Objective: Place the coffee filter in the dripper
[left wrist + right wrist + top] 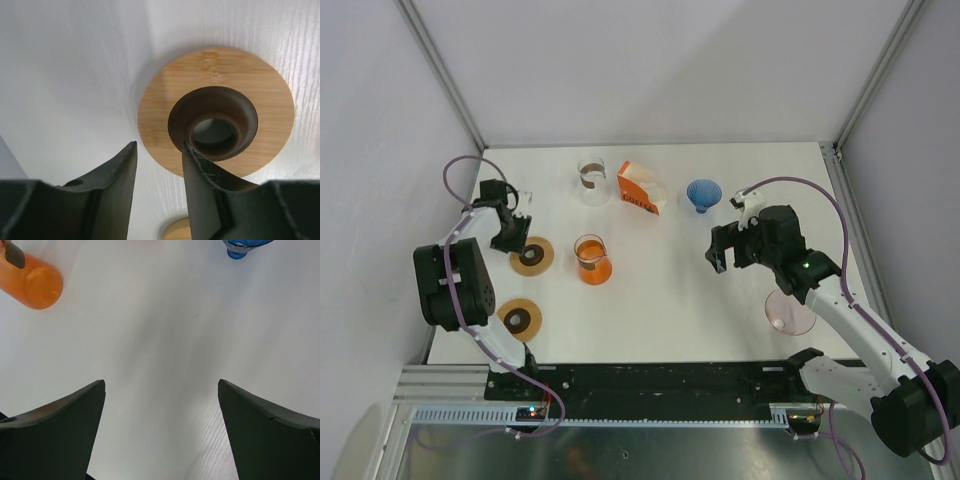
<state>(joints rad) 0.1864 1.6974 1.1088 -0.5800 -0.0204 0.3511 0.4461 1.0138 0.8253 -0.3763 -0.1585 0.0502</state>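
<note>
The left tool (159, 150) stands half open over the wooden ring (215, 110) with the dark collar. One finger is outside the rim, the other is over the collar, and it grips nothing yet. The right tool (161, 385) is wide and empty above the bare surface (160, 330). I see no loose filter; the orange-and-white packet (638, 187) at the far middle probably contains them. The blue dripper (703, 194) stands just right of it, and the pink dripper (789, 312) is near the right arm. To do this step well, I think the left tool should go lower, take the rim squarely and close gently, because a flat ring can slip.
</note>
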